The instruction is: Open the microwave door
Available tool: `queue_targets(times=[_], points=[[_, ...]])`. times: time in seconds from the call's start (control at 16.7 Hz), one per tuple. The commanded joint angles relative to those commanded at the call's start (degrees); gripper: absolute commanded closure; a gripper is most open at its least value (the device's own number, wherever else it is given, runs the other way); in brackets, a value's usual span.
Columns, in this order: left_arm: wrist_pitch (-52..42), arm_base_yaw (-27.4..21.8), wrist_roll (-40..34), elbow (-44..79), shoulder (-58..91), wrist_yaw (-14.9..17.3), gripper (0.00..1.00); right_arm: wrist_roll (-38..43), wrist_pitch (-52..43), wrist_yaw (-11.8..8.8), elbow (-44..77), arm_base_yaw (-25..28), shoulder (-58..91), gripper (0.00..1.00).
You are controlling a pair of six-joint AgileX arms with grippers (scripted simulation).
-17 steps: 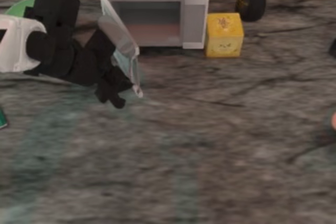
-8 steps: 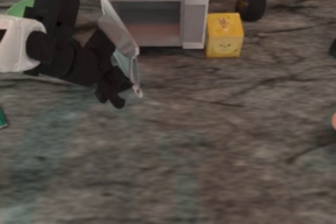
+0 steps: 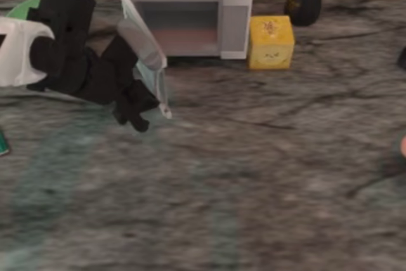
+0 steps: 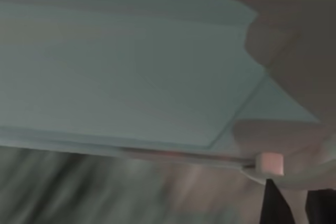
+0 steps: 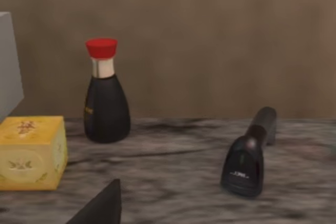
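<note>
At the bench's back, a little left of centre, the microwave [image 3: 188,11] stands with the microwave door [image 3: 144,55] swung wide open toward the viewer, the left gripper [image 3: 141,107] at its free edge, grip state undeterminable; right gripper unseen.

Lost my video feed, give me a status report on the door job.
Left gripper at free edge of translucent grey-windowed microwave door. Door swung wide from silver-grey boxy microwave, cavity exposed. Right arm parked, off right. Nothing blocking the swing.
</note>
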Motion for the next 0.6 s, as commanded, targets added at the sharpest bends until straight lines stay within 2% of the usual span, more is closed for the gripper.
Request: queue_targets(times=[0.3,0.6], points=[[-1.7,1.5,3.4,0.8,0.1,1.6,1.0,0.0,0.0,0.0,0.0,0.0,0.0,0.0],[-1.8,1.5,3.5,0.9,0.2,1.7,1.0,0.0,0.0,0.0,0.0,0.0,0.0,0.0]])
